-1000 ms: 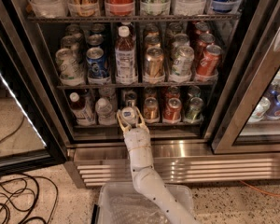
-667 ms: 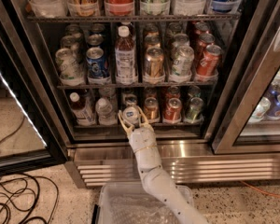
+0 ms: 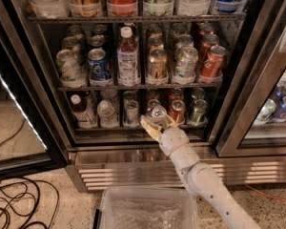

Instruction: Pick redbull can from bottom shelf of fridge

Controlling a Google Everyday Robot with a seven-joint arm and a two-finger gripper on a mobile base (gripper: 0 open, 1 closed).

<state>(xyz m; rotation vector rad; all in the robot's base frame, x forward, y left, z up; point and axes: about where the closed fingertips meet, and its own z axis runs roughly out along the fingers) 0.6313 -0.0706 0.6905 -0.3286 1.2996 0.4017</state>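
Observation:
The fridge (image 3: 143, 149) stands open with its dark racks of drinks in view. My gripper (image 3: 158, 124) is at the front edge of the bottom shelf (image 3: 114, 130), right of centre. Its cream fingers (image 3: 148, 127) sit on either side of the redbull can (image 3: 158, 112). The can is silvery and tilted, and its shiny round end with a blue mark faces the camera. The gripper is shut on it. Another slim silvery can (image 3: 132, 111) stands in the row just to the left. A gold-copper can (image 3: 152, 102) is behind the held can.
On the bottom shelf a red can (image 3: 177, 111) and a green can (image 3: 198, 110) stand right of the gripper, and small bottles (image 3: 106, 113) stand to the left. A clear plastic bin (image 3: 148, 209) lies below my arm. Black cables (image 3: 14, 204) lie on the floor at left. The ribbed steel grille (image 3: 128, 175) is below the shelf.
My gripper has moved to the right along the bottom shelf and slightly out, carrying the silvery can, whose round end now faces the camera.

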